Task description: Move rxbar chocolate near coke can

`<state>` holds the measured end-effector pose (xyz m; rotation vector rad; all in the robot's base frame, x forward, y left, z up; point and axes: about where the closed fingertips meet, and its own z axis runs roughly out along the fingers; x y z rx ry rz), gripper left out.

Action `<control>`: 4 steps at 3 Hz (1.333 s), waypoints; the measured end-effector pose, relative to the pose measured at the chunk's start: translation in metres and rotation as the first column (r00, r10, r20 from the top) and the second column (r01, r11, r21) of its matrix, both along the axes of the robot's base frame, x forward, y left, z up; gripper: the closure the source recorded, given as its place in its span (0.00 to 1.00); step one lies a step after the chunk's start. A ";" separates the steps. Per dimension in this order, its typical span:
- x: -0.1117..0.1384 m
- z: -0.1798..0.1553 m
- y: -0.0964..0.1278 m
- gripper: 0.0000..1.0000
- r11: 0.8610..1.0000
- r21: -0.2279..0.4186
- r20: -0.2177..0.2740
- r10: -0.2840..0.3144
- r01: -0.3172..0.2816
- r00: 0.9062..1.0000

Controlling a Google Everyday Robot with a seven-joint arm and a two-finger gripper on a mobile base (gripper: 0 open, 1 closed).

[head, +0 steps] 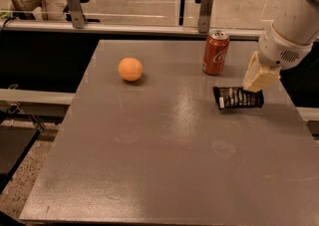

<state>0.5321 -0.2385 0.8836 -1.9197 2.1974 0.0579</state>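
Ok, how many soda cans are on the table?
1. The coke can stands upright at the far right of the table, behind the rxbar chocolate; the pincer is at that bar's right end.

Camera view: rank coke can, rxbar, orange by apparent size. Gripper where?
1. coke can and rxbar chocolate: about alike, can't rank.
2. orange: clearly smallest.
The gripper sits at the bar's right end.

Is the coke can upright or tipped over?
Upright: the coke can stands on its base, silver top up. The gripper is at the right end of the rxbar chocolate.
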 end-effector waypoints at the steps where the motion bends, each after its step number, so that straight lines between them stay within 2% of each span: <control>1: 0.035 0.002 -0.014 1.00 0.996 0.031 0.025 -0.081 0.080 0.996; 2: 0.057 0.000 -0.019 0.91 0.990 0.060 0.051 -0.128 0.125 0.990; 3: 0.068 -0.001 -0.016 0.75 0.989 0.073 0.072 -0.137 0.132 0.988; 4: 0.068 -0.003 -0.011 0.50 0.989 0.091 0.100 -0.125 0.116 0.987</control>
